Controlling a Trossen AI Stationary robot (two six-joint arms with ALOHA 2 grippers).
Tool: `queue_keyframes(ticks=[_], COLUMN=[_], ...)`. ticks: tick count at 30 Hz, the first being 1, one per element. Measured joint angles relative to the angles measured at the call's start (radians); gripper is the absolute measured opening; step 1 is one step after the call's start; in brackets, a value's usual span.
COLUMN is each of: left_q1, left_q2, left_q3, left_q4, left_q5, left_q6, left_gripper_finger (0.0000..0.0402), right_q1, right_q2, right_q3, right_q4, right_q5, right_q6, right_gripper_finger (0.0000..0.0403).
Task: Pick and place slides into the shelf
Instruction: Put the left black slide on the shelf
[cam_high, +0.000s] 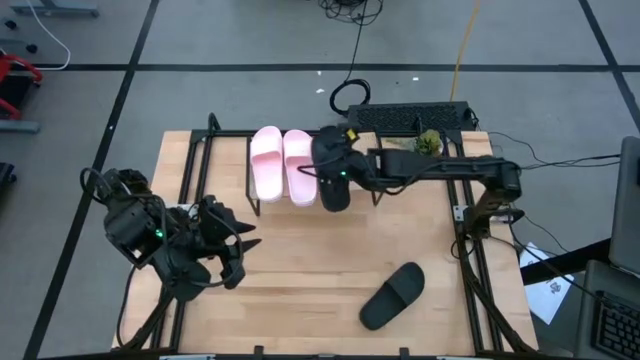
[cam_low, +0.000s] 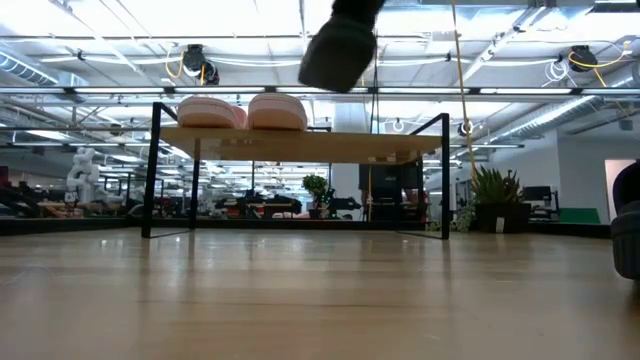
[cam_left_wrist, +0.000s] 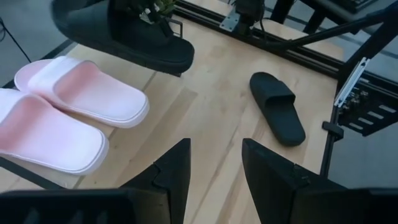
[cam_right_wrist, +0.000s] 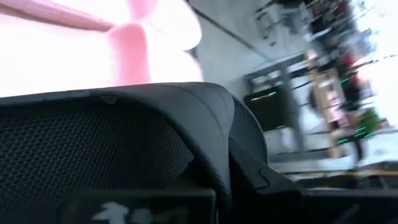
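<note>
- Right gripper (cam_high: 338, 172) grasps a black slide (cam_high: 331, 172) above the shelf (cam_low: 300, 143), clear of its board so it can drop beside the pink pair (cam_high: 283, 165) next to it.
- Second black slide (cam_high: 392, 296) lies on the counter (cam_high: 300, 270), well in front of that gripper.
- Left gripper (cam_high: 232, 255) waits released, far off.

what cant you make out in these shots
- Right gripper's fingers: hidden by the black slide in the high view, cut off by the low view's top edge.
- Shelf legs: hidden under its board in the high view.
- Second black slide: cut off by the low view's right edge.
</note>
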Motion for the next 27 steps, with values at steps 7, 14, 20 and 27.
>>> queue_keyframes(ticks=[7, 14, 20, 27], left_q1=[0.002, 0.002, 0.008, 0.009], left_q2=[0.001, 0.001, 0.001, 0.001], left_q3=[0.0, 0.0, 0.0, 0.0], left_q4=[0.001, 0.0, 0.0, 0.0], left_q5=[0.001, 0.002, 0.002, 0.002], left_q6=[0.0, 0.006, 0.006, 0.007], left_gripper_finger=[0.0145, 0.0145, 0.0145, 0.0145], right_q1=[-0.024, -0.069, -0.084, -0.095], right_q2=[0.08, 0.097, 0.095, 0.115], right_q3=[0.084, 0.084, 0.084, 0.084], right_q4=[-0.015, -0.086, -0.098, -0.135], right_q5=[0.091, 0.126, 0.07, 0.025], right_q6=[-0.128, -0.132, -0.058, -0.016], right_gripper_finger=[0.0, 0.0, 0.0, 0.0])
